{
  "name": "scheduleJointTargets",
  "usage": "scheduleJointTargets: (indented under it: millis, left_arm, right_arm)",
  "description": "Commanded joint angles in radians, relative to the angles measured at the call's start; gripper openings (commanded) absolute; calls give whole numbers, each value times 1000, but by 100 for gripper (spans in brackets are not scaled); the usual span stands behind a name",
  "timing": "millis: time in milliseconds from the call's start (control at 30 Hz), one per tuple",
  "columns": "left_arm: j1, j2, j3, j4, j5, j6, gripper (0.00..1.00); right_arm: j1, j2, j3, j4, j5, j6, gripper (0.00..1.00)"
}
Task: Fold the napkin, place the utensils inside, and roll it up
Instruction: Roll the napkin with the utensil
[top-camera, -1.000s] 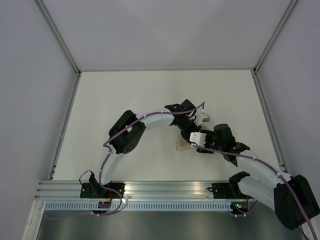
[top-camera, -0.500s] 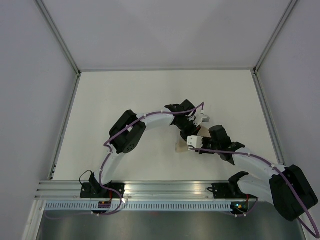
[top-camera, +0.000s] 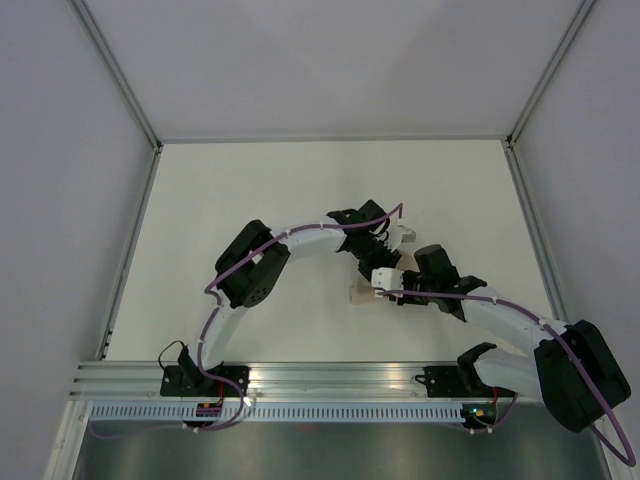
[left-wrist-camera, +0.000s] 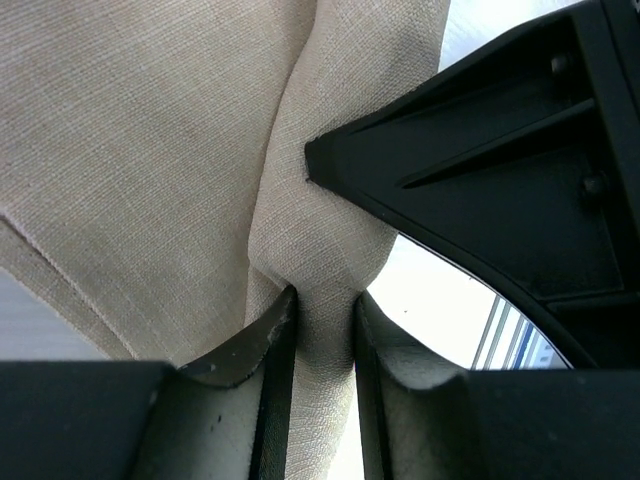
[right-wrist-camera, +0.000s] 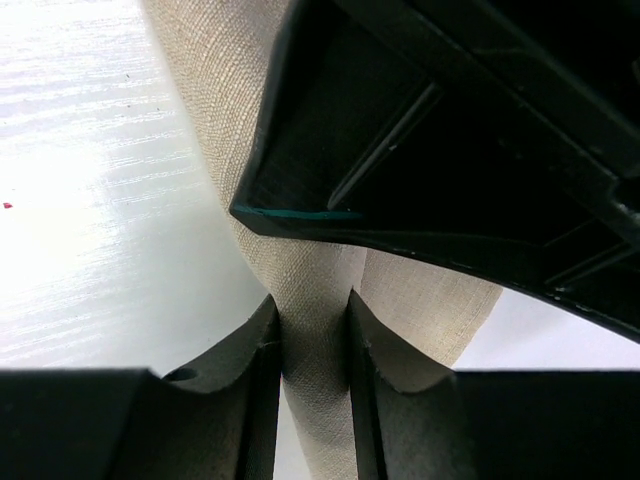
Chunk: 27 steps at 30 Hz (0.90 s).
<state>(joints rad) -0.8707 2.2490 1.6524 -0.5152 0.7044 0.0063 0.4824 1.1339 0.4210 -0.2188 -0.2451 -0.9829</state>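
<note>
The napkin (top-camera: 360, 293) is a bunched, narrow beige bundle at mid-table, mostly hidden under the two wrists. My left gripper (top-camera: 388, 262) reaches in from the left. In its wrist view its jaws (left-wrist-camera: 322, 330) press a thick fold of the woven cloth (left-wrist-camera: 150, 150) from both sides. My right gripper (top-camera: 388, 287) comes in from the right, just in front of the left one. Its jaws (right-wrist-camera: 313, 340) are shut on another fold of the napkin (right-wrist-camera: 215, 80). Each wrist view shows the other gripper's black body close above the cloth. The utensils are out of view.
The white table (top-camera: 250, 190) is ringed by a metal frame with grey walls. An aluminium rail (top-camera: 320, 378) with both arm bases runs along the near edge. The two arms nearly touch over the napkin.
My right gripper has stayed almost in place, close against the left gripper. The visible end of the napkin has shifted a little to the left.
</note>
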Motion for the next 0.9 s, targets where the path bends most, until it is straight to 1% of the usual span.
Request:
scheduleJointTargets:
  millis: [0, 100, 167, 233, 333, 400, 567, 600, 633, 700, 800, 833, 867]
  left_arm:
    - [12, -23, -62, -62, -132, -68, 33]
    - [28, -63, -101, -22, -146, -84, 34]
    - [35, -103, -135, 18, -163, -95, 36]
    - [45, -126, -155, 41, -169, -101, 40]
    - [56, -154, -174, 67, -175, -101, 42]
    - [59, -164, -181, 89, -169, -103, 53]
    - [68, -199, -207, 136, -192, -114, 55]
    - [78, -210, -218, 150, -203, -117, 64]
    - [82, -235, -229, 179, -226, -126, 66]
    - [108, -265, -275, 219, -246, -138, 66]
    - [151, -362, -376, 335, -301, -176, 66]
    - [163, -397, -408, 375, -340, -196, 66]
    - [174, -461, -477, 450, -362, -206, 66]
  right_arm:
    - [2, 24, 25, -57, -22, 27, 13]
    - [2, 32, 33, -66, -26, 26, 13]
    - [1, 41, 36, -71, -29, 26, 13]
    - [1, 55, 44, -77, -34, 24, 13]
    - [-4, 72, 53, -88, -40, 23, 11]
    - [-5, 81, 56, -94, -43, 21, 11]
    - [-11, 99, 67, -103, -46, 15, 10]
    - [-13, 102, 73, -109, -48, 15, 10]
    - [-14, 107, 76, -114, -52, 12, 10]
    - [-16, 121, 88, -129, -57, 9, 10]
    - [-28, 148, 117, -161, -83, -3, 9]
    - [-39, 159, 127, -172, -89, -7, 9]
    - [-45, 184, 139, -185, -112, -14, 8]
